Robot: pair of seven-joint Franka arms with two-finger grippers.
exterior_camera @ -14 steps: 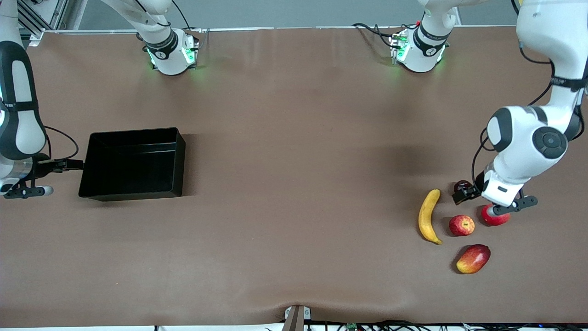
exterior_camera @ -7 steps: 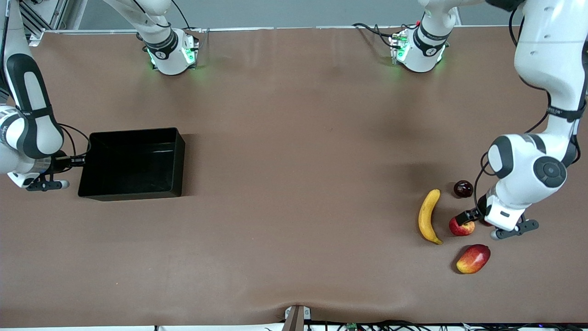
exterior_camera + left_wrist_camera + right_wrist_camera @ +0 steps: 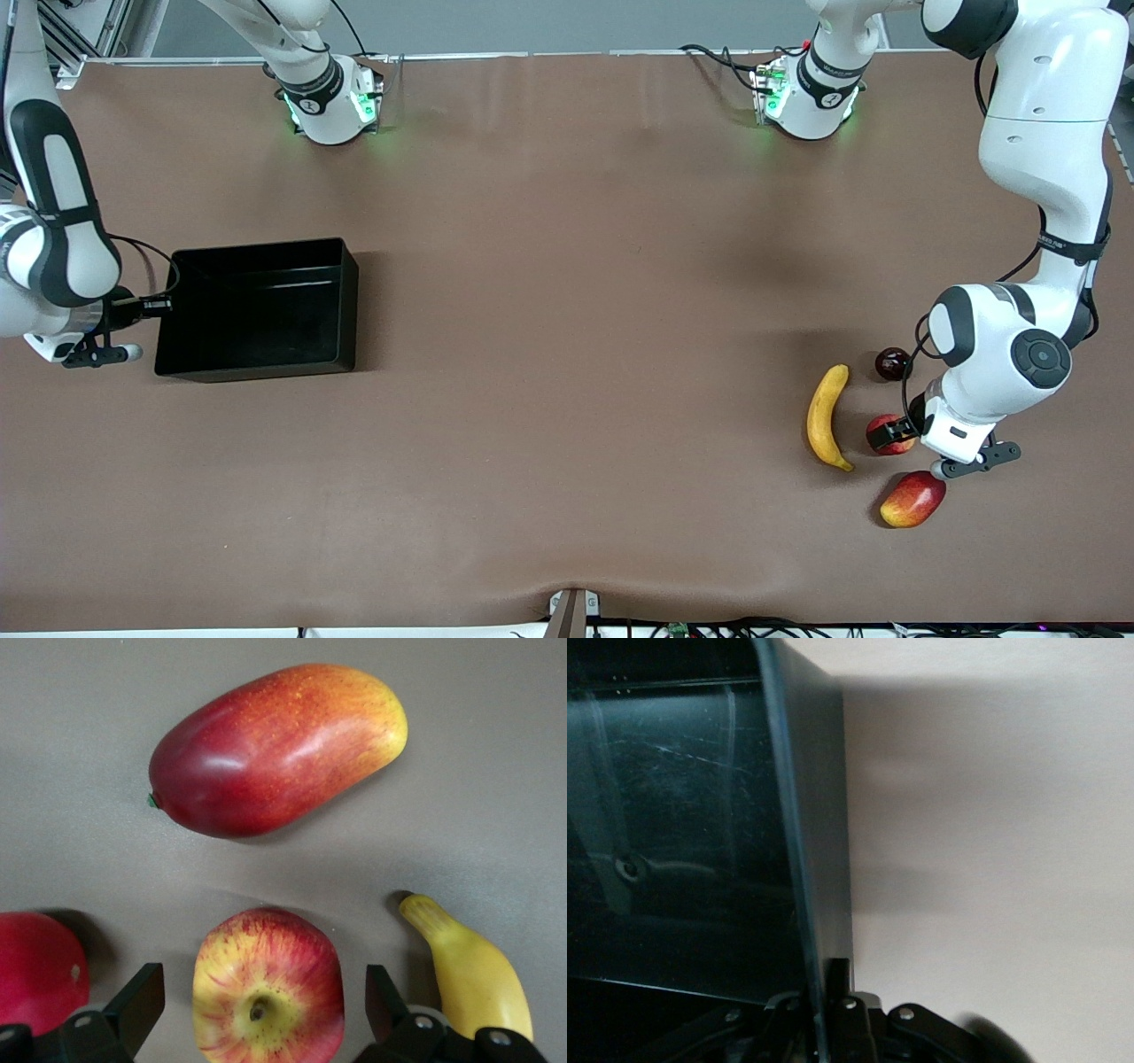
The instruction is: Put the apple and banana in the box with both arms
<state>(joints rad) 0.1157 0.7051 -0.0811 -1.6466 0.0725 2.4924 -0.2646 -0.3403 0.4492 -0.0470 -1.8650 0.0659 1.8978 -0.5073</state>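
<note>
Brown table surface (image 3: 567, 354), viewed across from the robots. At the right arm's end, the right gripper (image 3: 159, 306) is clamped on the end wall of the box (image 3: 257, 310), which has shifted slightly farther from the front camera than half a second earlier. At the left arm's end, the left gripper (image 3: 895, 431) has descended over the apple (image 3: 886, 443); its fingers (image 3: 142, 992) are spread wide, straddling the fruit without contact. The banana (image 3: 826, 416) lies just beside the apple, the mango (image 3: 912, 499) nearer the camera.
</note>
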